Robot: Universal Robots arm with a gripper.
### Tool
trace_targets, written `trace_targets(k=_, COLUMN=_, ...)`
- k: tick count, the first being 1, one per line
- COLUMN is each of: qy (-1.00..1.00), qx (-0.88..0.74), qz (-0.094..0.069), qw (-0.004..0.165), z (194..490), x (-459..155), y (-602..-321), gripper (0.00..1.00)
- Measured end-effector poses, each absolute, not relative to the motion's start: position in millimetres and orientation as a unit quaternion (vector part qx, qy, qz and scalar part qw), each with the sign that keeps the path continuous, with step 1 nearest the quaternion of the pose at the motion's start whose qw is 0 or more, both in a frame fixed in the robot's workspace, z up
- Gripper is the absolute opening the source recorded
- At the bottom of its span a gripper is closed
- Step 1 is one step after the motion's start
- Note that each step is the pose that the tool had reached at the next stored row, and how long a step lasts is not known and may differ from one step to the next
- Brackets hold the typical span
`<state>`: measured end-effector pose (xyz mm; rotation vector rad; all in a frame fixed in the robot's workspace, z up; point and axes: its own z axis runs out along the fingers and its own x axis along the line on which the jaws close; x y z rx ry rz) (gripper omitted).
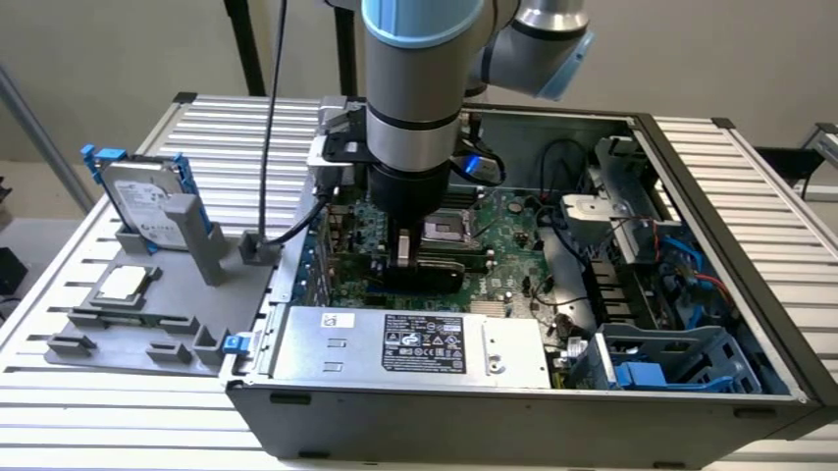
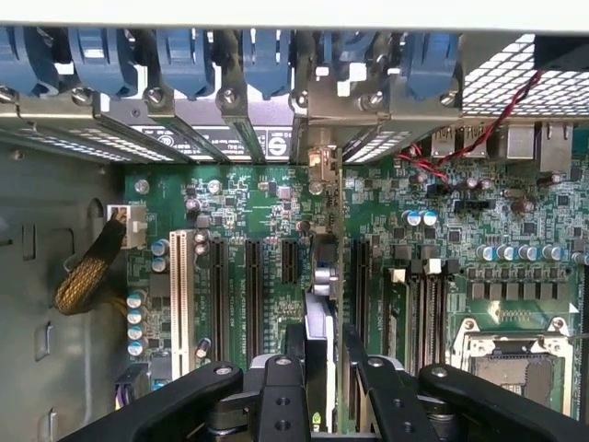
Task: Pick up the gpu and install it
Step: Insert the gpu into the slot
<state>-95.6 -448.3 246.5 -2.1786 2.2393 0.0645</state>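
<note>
The desk (image 1: 118, 392) is made of grey metal slats, and everything is carried on it. The biggest thing on it is the open computer case (image 1: 524, 417), laid on its side so its inside can be reached from above.

Inside the case, a wide green main board (image 1: 504, 226) is laid flat. Long dark slots (image 2: 250, 276) are lined up on the board, and that is where cards get pushed in. Near the front wall of the case a silver power box (image 1: 406, 343) is seen, and a blue plastic cage (image 1: 668, 358) is tucked into the case corner beside it.

Outside the case, on the exterior view's left, a grey holder tray (image 1: 144, 329) is set on the desk. A silver hard drive (image 1: 144, 201) with blue rails is stood upright in it, so parts are kept handy.

The robot arm (image 1: 412, 88) is pointed straight down into the case. The end effector (image 2: 317, 368) is pinching the gpu (image 2: 319, 331), with one finger on each flat face. The card is held on its edge, upright, so its bottom edge can meet a slot. In the wrist view it is seen right over the board, among the slots. Its metal end (image 2: 322, 161) is lined up with the back wall of the case. Whether it is pushed all the way in cannot be told.
</note>
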Motion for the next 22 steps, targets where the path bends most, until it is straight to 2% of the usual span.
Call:
trace_targets(k=10, qy=0.717, qx=-0.697, qz=0.022, qw=0.009, z=245, x=-95, y=-448, gripper=0.28)
trace_targets(k=11, qy=0.717, qx=-0.697, qz=0.021, qw=0.008, z=247, x=-96, y=-448, gripper=0.35)
trace_targets(k=12, qy=0.717, qx=-0.697, qz=0.022, qw=0.008, z=248, x=-96, y=-448, gripper=0.35)
trace_targets(k=21, qy=0.717, qx=-0.697, qz=0.023, qw=0.006, z=281, x=-96, y=-448, gripper=0.35)
trace_targets(k=22, qy=0.717, qx=-0.697, qz=0.023, qw=0.006, z=283, x=-96, y=-448, gripper=0.32)
